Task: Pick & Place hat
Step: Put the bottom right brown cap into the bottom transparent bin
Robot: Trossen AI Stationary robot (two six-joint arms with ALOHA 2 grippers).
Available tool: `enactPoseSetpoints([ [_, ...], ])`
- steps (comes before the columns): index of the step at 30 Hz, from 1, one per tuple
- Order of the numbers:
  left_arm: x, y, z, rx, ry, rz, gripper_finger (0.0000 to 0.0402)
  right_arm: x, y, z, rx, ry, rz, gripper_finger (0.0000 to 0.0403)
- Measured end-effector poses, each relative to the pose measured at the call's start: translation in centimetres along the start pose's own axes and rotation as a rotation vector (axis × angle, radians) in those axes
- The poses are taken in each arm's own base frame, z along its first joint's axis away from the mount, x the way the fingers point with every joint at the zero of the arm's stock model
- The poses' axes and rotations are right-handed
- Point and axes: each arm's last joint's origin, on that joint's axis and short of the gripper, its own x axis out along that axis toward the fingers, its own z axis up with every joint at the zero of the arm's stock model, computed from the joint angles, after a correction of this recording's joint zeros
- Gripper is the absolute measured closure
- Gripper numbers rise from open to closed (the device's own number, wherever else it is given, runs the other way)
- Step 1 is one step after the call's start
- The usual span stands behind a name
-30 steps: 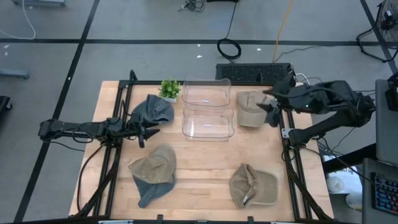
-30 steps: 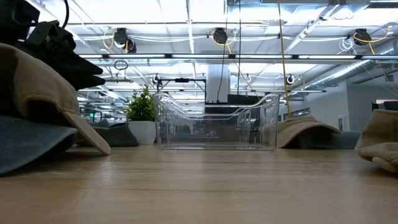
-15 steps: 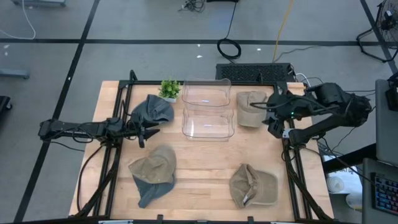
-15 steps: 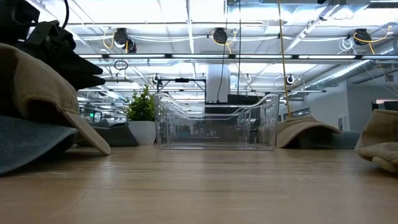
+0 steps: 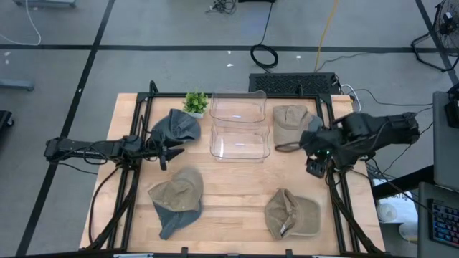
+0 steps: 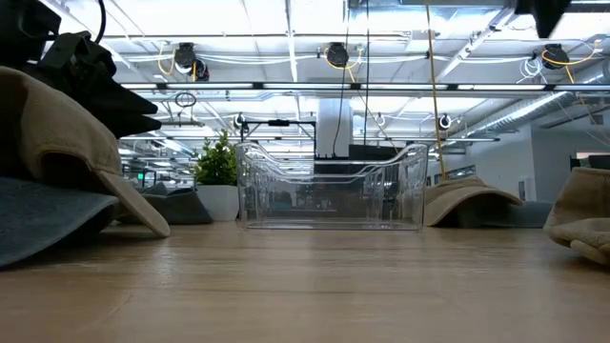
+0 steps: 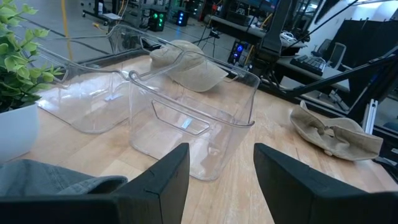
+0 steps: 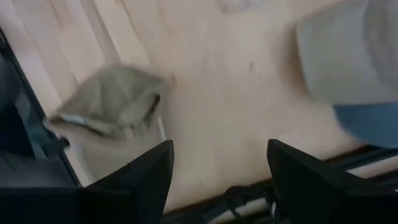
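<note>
Both grippers stand open and hold nothing. From above, the right gripper (image 5: 315, 159) hangs over the table's (image 5: 237, 188) right edge, just beside the tan hat (image 5: 290, 123) lying right of the two clear bins (image 5: 239, 125). The left gripper (image 5: 169, 151) rests by the grey hat (image 5: 176, 126) near the small plant (image 5: 195, 102). Three more hats lie toward the front: a tan one on a grey one (image 5: 176, 198), and a separate tan one (image 5: 290, 213).

At table height, the bins (image 6: 332, 187) stand mid-table, with the plant (image 6: 216, 178) on their left and the tan hat (image 6: 471, 204) on their right.

Left wrist: parted fingers (image 7: 166, 180) face the bins (image 7: 186, 118).

Right wrist: spread fingers (image 8: 142, 179) look down on bare wood and a tan hat (image 8: 107, 106).
</note>
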Motion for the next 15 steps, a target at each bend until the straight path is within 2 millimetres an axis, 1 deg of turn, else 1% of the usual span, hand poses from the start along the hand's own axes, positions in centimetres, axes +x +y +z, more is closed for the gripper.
enactPoseSetpoints([
  [6,0.0,0.0,0.0,0.0,0.0,0.0,0.0215,3.2,0.8,-0.9,-0.01,0.074,0.045,0.0153],
  [10,0.0,0.0,0.0,0.0,0.0,0.0,0.0215,5.0,1.1,-1.8,-0.013,0.112,0.027,0.0153],
  [15,0.0,0.0,0.0,0.0,0.0,0.0,0.0215,7.1,1.4,-3.0,-0.032,0.104,0.047,0.0153],
])
